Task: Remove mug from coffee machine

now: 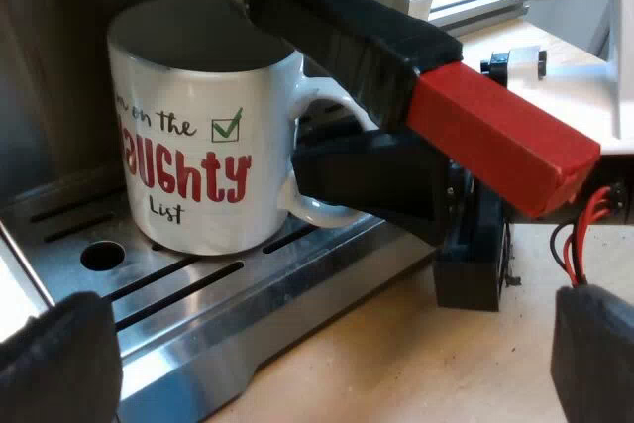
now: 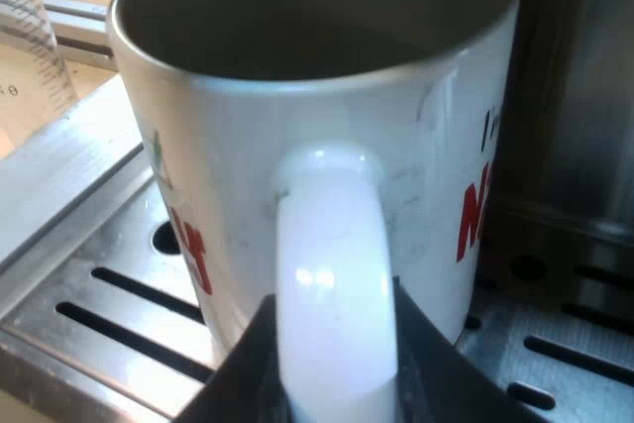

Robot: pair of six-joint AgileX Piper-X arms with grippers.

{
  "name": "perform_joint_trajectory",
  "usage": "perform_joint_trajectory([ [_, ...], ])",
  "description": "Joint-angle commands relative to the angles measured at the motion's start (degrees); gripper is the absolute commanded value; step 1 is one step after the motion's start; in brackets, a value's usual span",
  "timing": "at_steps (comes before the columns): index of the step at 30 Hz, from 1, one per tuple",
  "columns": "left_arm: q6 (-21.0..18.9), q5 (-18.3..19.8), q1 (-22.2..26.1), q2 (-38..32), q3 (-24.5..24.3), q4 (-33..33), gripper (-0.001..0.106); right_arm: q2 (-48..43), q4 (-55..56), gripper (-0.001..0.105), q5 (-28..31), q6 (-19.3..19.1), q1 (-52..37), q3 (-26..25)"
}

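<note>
My right gripper (image 2: 337, 388) is at the handle of the white ceramic mug (image 2: 317, 96), the one with red lettering and a green tick on its side. Its two black fingers (image 2: 233, 383) press against either side of the white handle loop, so this claw is closed on the handle, low on the loop. From my other arm I see the same thing. The right gripper (image 1: 332, 170) reaches in from the side and covers the middle of the loop, with the white curve showing above and below it.

The mug (image 1: 198, 146) stands upright on the slotted steel drip tray (image 1: 297, 274) of the espresso machine, its base flat on the metal, close to a round hole in the tray. Just above its rim the holder's dark handle with a red block at its end (image 1: 396, 56) sticks out from the machine's front, passing over the mug's handle and over my right claw.

My left gripper (image 1: 327, 364) hangs off the tray's front edge, over the light wooden tabletop (image 1: 396, 344). Its fingers are spread wide with nothing between them.

Beyond the drip tray (image 2: 109, 245) stands a clear measuring glass with printed marks (image 2: 35, 56), apart from the mug.
</note>
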Motion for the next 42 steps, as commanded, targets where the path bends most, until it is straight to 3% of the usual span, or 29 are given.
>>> perform_joint_trajectory([
  [1,0.3,1.6,-0.3,-0.2,-0.2,-1.1,0.089,-2.2,1.5,0.0,0.4,-0.5,0.9,-0.5],
  [5,0.3,2.0,-0.3,-0.2,-0.5,-1.1,0.089,-3.8,4.4,0.0,1.2,0.0,1.3,-0.5],
  [10,0.3,2.8,-0.3,-0.2,-1.9,0.8,0.089,-8.4,14.5,0.0,1.2,3.8,1.3,-0.5],
  [16,0.3,2.8,-0.3,-0.2,-2.1,1.4,0.089,-14.6,25.0,0.0,1.2,4.5,1.6,-0.5],
  [21,0.3,2.8,-0.3,-0.2,-4.3,5.6,0.089,-19.7,32.4,0.0,1.2,7.1,1.7,-0.4],
  [30,0.3,4.3,-0.7,-0.2,-10.1,16.4,0.084,-28.1,44.5,0.0,1.2,7.2,1.7,-0.4],
  [36,0.3,5.1,-6.1,-0.2,-13.9,20.9,0.083,-34.3,54.1,0.0,1.2,9.9,1.7,-0.4],
  [42,0.3,5.1,-11.5,-0.2,-15.9,21.1,0.083,-41.3,61.5,0.0,1.2,10.3,1.7,-0.4],
])
